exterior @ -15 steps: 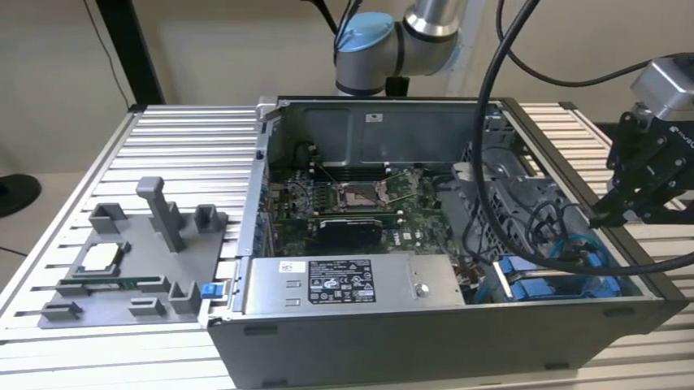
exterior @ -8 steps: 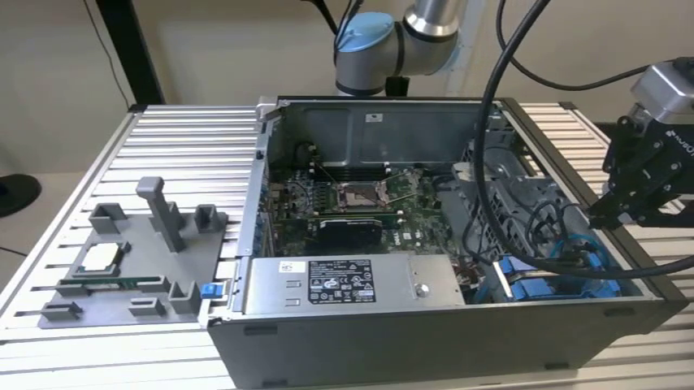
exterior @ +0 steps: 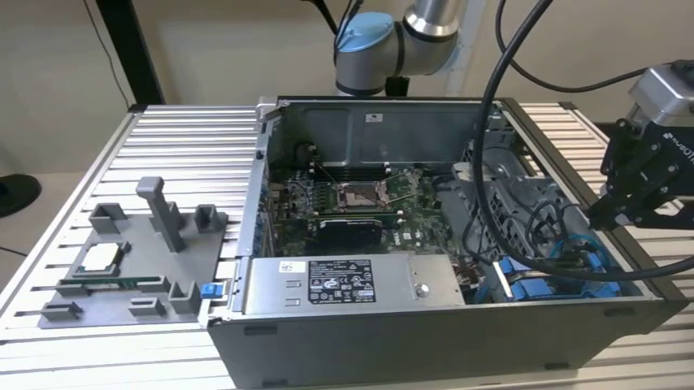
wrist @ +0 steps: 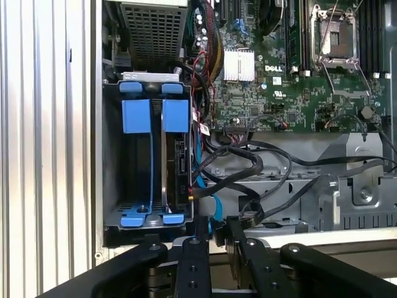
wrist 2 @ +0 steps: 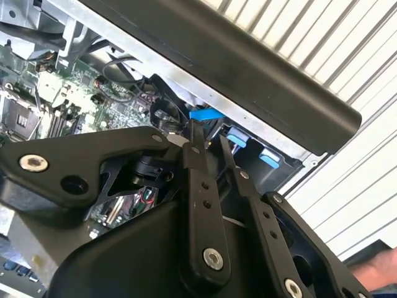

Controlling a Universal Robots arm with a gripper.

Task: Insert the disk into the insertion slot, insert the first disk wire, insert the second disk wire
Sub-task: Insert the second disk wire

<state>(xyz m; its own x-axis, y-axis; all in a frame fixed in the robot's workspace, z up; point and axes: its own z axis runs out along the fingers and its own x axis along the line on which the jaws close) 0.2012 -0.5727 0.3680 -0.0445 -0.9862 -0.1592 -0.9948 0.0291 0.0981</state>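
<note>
Gripper tips were drawn nearly together, leaving only a slim gap. The blue wire lay in the case below the fingertips, not pinched. In the exterior view the gripper hung over the case at the exterior view's right, above the blue drive bay.

Just beyond the tips, the disk sat edge-on in its blue frame inside the insertion slot. It looked seated, so the disk step reads as done. No wire was clearly plugged into it; I couldn't tell for sure.

Black cables looped right beside the blue wire, touching or crossing it. The motherboard lay farther off.

Risks as I judge them:
- A thin grip could let the wire twist or slip, so its plug meets the disk's port crooked and jams.
- The black loops could snag a finger or drag the wire aside.
- Pushing while misaligned could bend the connector or nudge the disk in its rails.
</note>
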